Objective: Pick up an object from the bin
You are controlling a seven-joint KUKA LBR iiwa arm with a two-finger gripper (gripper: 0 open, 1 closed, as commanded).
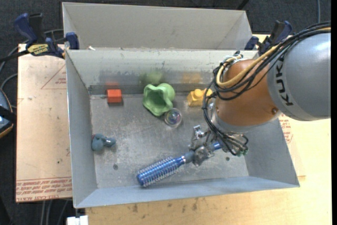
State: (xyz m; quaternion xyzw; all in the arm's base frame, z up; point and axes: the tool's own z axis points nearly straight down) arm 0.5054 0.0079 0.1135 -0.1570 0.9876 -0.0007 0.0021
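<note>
My gripper (199, 146) is low over the bin floor, right of centre near the front, under the orange wrist cover. A blue hairbrush (159, 170) with a bristled head lies slantwise on the floor, and its handle end reaches right up to the gripper. Whether the handle is gripped is hidden by the metal parts. A small clear, shiny ball (172, 117) lies just up and to the left of the gripper. Beside the ball sits a green cup-shaped thing (158, 97).
A yellow thing (197, 96) lies by the back wall, partly behind the arm's cover. A red-orange block (114, 96) sits at the back left. A small blue-grey thing (101, 143) lies near the left wall.
</note>
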